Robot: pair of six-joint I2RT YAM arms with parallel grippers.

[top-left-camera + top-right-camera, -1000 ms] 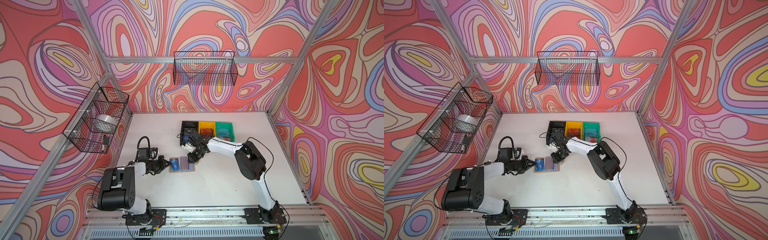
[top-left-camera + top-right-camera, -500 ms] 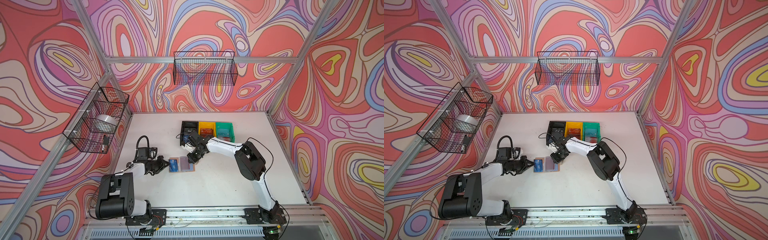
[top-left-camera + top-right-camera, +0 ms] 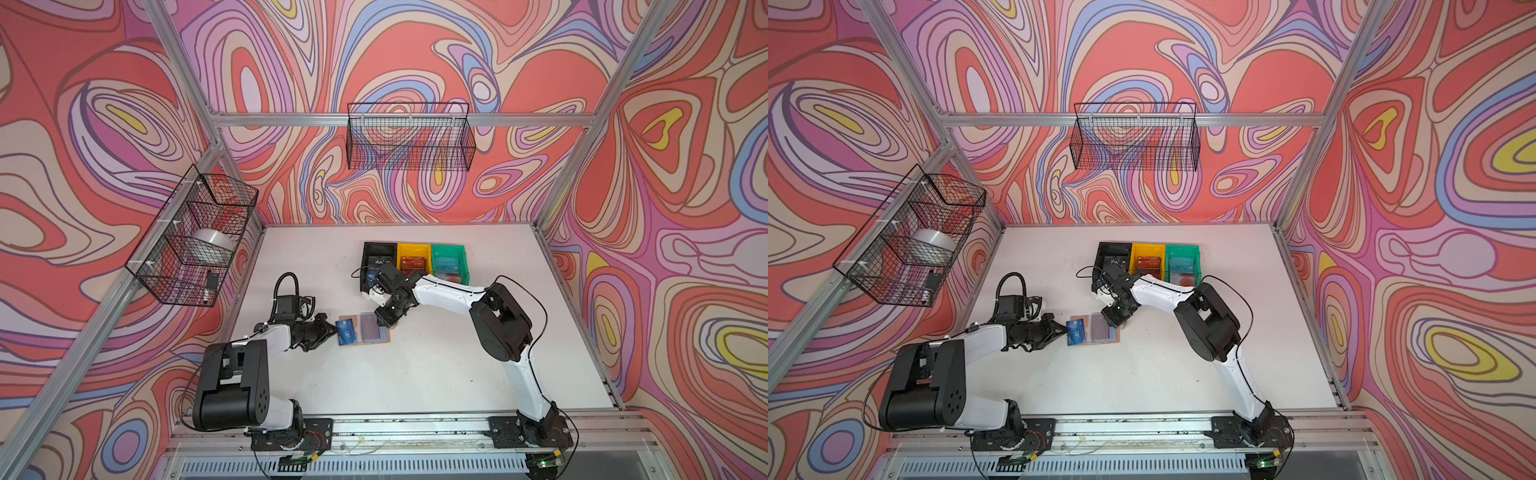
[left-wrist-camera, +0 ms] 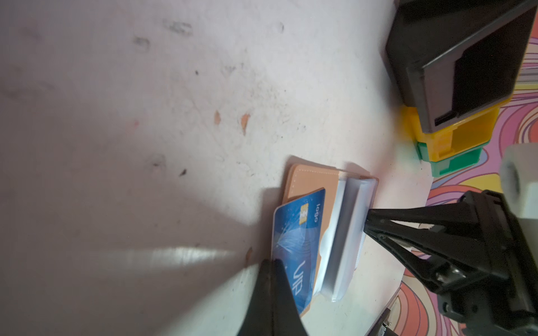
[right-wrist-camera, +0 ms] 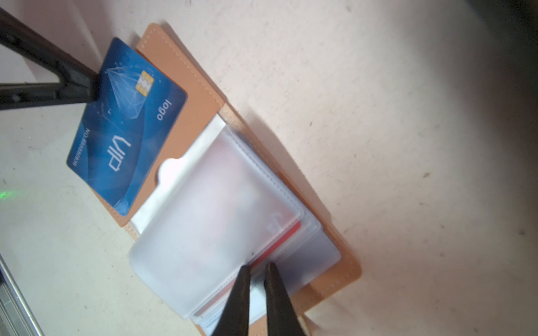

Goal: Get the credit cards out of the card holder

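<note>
Left elbow has dropped, card barely shifted | left gripper [image 3: 334,330] pressed shut on blue card [image 5: 128,125] by its outer edge, card overhanging holder [image 3: 385,339], mid-frame in both top views | right gripper [image 5: 256,269] nips sleeves [image 5: 209,203], red card [image 5: 281,240] inside | cards likely light, stiff, slick: take by exposed edge; sleeves floppy, need pinning

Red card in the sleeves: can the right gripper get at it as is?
Probably yes. The right gripper has its tips at the open edge of the sleeves, beside the red card, nothing between. The left gripper is away, pinching the blue card. It may catch sleeve plastic.
</note>
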